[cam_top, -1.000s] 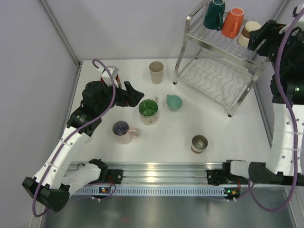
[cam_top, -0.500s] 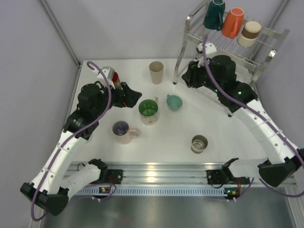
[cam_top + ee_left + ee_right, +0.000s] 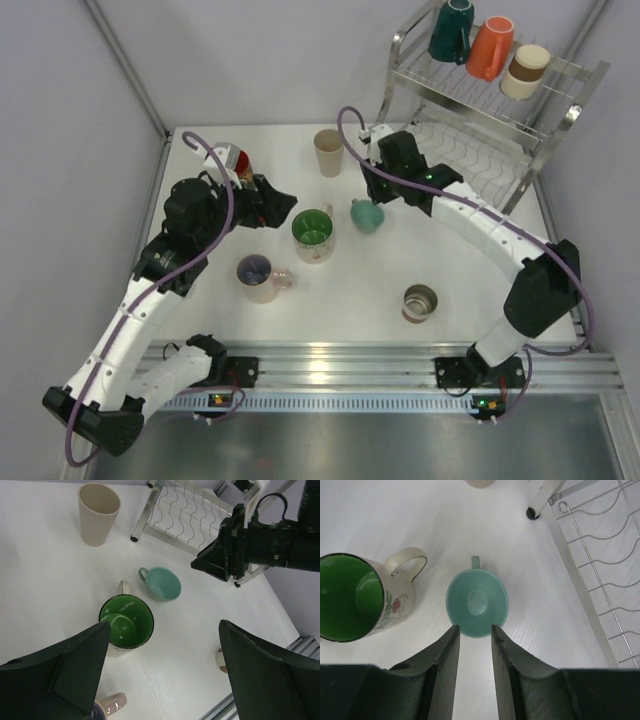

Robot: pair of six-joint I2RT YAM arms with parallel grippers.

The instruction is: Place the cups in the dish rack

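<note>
Scene: I am running two arms remotely over a white table (image 3: 340, 320), loading cups into the dish rack (image 3: 480, 160) at the far right corner.
Done: three cups sit on the rack's top tier: a dark teal mug (image 3: 452, 28), an orange cup (image 3: 490, 47) and a white-and-brown cup (image 3: 527, 70). No cup shows on the lower tier.
Left to do: I can see six cups standing on the table, all apart from the rack: a beige tumbler (image 3: 328, 152), a mint cup (image 3: 367, 215), a green-lined mug (image 3: 313, 233), a pinkish mug (image 3: 260, 277), a steel cup (image 3: 420, 302) and a red cup partly hidden behind the left gripper. I judge the job less than half done.
Right gripper (image 3: 475, 630): it hangs just above the mint cup, which stands mouth up between the green-lined mug and the rack's near leg. The jaws are drawn close with a slim gap between them, pinching nothing.
Left gripper (image 3: 164, 625): its fingers are spread wide and empty, hovering beside the green-lined mug.
Next pick: the mint cup, in my judgement.
Writing: I can read no brand, label or lettering. The green-lined mug carries only a small red flower motif on its pale side.
</note>
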